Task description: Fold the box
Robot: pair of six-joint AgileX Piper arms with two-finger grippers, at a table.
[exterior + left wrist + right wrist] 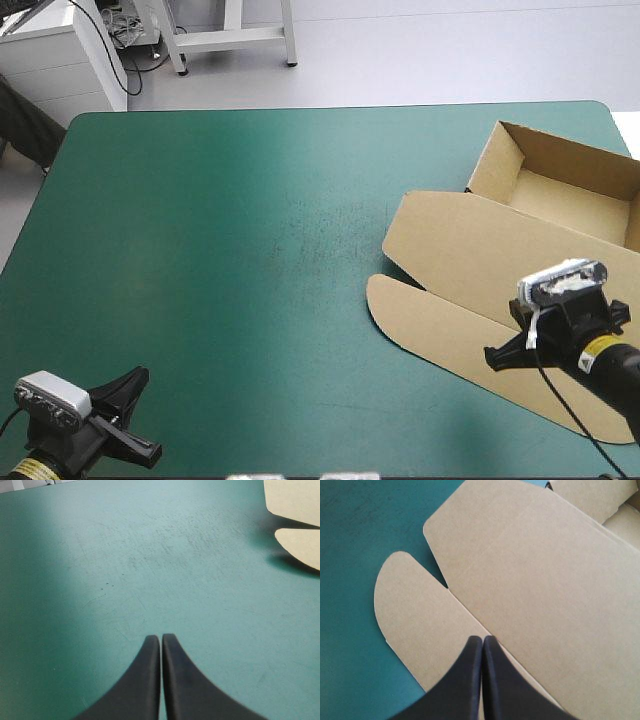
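Observation:
The brown box (pixel 470 255) lies at the table's right side as an open tray (pixel 565 195) with its lid flat toward the middle. A rounded flap (pixel 410 320) sticks out at the lid's near side. My right gripper (pixel 520 340) hovers over the lid, shut and holding nothing. In the right wrist view its tips (pixel 482 639) sit above the crease between the lid (pixel 545 580) and the rounded flap (pixel 415 610). My left gripper (pixel 130 415) is at the front left corner, shut (pixel 161 637) over bare cover, with the flap (pixel 300 547) far ahead of it.
The tray's far wall (pixel 570 150) stands near the table's right edge and far right corner. The teal-green cover (pixel 220 250) stretches from the box to the left edge.

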